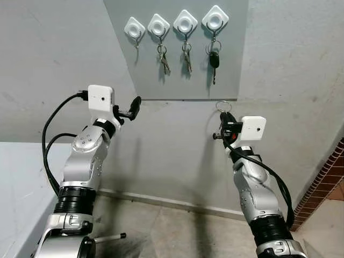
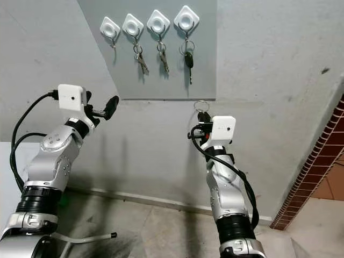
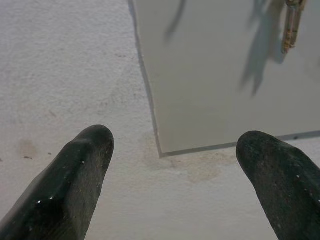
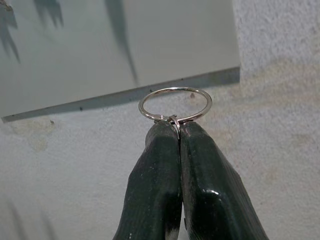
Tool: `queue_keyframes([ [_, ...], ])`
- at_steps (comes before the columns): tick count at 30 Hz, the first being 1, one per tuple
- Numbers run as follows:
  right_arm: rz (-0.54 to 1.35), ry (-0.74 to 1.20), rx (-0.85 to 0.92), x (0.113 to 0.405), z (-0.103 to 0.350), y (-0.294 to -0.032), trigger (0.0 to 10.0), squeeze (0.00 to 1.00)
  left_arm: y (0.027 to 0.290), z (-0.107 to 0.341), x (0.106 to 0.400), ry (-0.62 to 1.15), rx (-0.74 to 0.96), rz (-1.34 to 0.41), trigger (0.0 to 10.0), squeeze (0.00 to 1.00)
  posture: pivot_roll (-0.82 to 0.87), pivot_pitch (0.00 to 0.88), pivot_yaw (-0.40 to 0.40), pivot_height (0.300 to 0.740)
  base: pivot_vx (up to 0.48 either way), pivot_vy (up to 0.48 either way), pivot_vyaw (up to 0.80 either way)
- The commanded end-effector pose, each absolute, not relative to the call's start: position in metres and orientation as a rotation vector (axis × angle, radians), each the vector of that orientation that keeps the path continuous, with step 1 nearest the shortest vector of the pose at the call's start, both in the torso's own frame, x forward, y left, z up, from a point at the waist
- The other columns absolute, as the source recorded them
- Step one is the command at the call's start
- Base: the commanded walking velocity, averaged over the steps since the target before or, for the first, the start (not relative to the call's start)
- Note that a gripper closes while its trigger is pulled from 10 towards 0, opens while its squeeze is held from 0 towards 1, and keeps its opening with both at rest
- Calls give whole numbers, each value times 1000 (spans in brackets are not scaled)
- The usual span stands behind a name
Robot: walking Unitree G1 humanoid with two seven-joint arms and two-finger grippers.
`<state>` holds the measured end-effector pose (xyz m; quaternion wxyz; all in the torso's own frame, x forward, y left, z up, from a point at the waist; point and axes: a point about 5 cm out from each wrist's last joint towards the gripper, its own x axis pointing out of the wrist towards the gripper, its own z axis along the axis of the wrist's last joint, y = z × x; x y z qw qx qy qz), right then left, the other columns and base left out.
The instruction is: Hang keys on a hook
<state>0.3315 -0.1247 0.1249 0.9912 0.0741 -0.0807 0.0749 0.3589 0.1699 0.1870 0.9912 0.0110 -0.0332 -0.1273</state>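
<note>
Four white hooks sit in a row on a grey wall panel [image 1: 177,80]. The leftmost hook [image 1: 134,28] is bare. The second and third hooks each carry metal keys [image 1: 163,60], and the rightmost hook [image 1: 215,19] carries a black car key [image 1: 214,60]. My right gripper [image 1: 225,117] is raised just below the panel's bottom right corner. It is shut on a silver key ring [image 4: 175,104] that stands up from its fingertips; any keys on the ring are hidden. My left gripper [image 3: 180,150] is open and empty, held up near the panel's lower left corner.
The plaster wall [image 1: 177,156] is close ahead and meets a concrete floor [image 1: 177,231]. A red brick wall [image 1: 322,188] runs along the right. A pale ledge [image 1: 21,177] lies at the left, and a thin rod [image 1: 110,236] lies on the floor by my left side.
</note>
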Motion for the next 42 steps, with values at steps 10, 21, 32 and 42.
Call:
queue_keyframes([
  [10,171,-164,158,330,125,-118,10000,0,171,185,355,-78,21,-246,10000,0,59,0,157,740,0,0,0],
  [21,150,-180,214,340,140,-123,10000,0,160,169,353,-88,-41,-235,10000,0,39,0,39,740,0,0,0],
  [32,129,-226,164,340,152,-139,10000,0,162,188,359,-163,-115,-155,10000,0,-6,0,53,740,0,0,0],
  [42,102,-288,131,340,170,-148,10000,0,156,194,357,-199,-145,-139,10000,0,-13,0,29,740,0,0,0],
])
